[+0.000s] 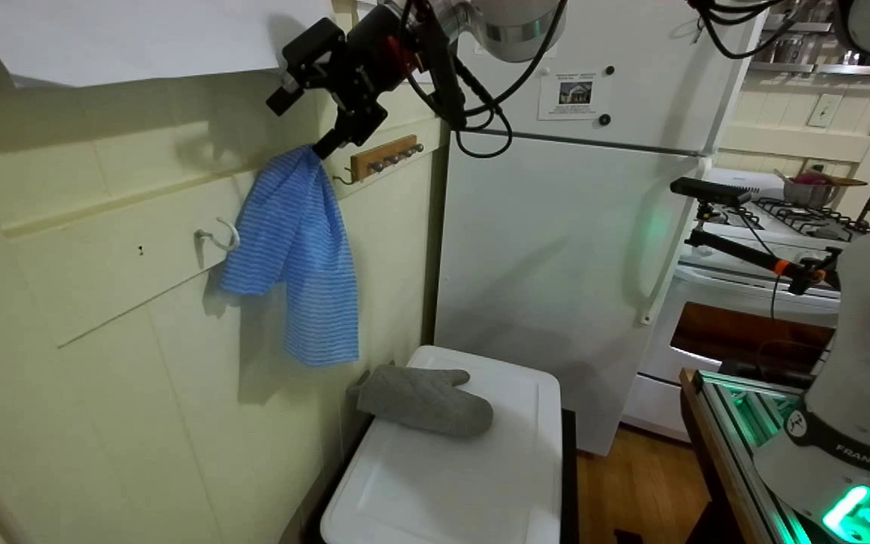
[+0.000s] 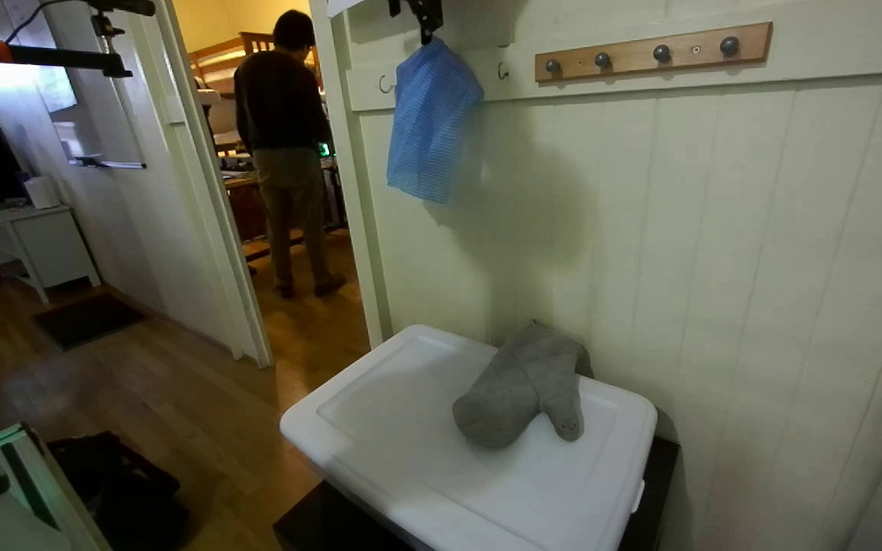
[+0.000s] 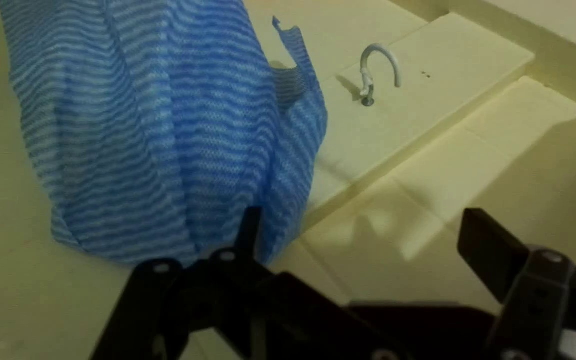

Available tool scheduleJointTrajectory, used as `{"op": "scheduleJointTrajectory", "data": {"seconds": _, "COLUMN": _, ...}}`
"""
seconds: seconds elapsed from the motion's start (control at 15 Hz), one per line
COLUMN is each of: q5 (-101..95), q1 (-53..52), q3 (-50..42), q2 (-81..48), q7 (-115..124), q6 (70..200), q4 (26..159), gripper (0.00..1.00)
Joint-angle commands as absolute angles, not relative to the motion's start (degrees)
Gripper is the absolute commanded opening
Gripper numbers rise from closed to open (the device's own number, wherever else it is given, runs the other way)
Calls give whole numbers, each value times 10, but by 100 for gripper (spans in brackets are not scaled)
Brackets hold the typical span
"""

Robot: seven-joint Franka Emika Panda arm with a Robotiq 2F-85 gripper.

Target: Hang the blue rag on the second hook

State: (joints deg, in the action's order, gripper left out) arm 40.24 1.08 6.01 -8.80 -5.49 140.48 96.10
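The blue rag [image 1: 295, 249], finely striped with paler lines, hangs limp against the wall in both exterior views [image 2: 433, 122] and fills the upper left of the wrist view [image 3: 163, 125]. The second hook is hidden, apparently behind the rag's top. A silvery hook [image 1: 222, 236] shows on one side of the rag, also in the wrist view [image 3: 379, 65], and another [image 2: 502, 71] on the other side. My gripper [image 3: 363, 212] is open with nothing between its fingers. In an exterior view the gripper [image 1: 305, 121] is at the rag's top; one fingertip overlaps it, and I cannot tell whether it touches.
A brown wooden peg bar [image 1: 386, 157] is on the wall beside the hooks. A grey mitt [image 1: 427, 400] lies on a white lidded bin [image 1: 480, 483] below. A white sheet [image 1: 148, 34], like paper, hangs beside the gripper. A fridge [image 1: 541, 249] stands beyond. A person [image 2: 284, 145] stands past the doorway.
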Motion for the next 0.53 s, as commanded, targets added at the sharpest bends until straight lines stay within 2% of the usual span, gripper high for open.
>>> {"op": "scheduleJointTrajectory", "data": {"seconds": 0.0, "q5": 356, "q1": 1, "q3": 47, "q2": -85, "q7": 2, "q6": 1350, "q4": 947, "gripper": 100}}
{"op": "scheduleJointTrajectory", "data": {"seconds": 0.47, "q5": 339, "q1": 3, "q3": 46, "q2": -82, "q7": 22, "q6": 1283, "q4": 930, "gripper": 100}}
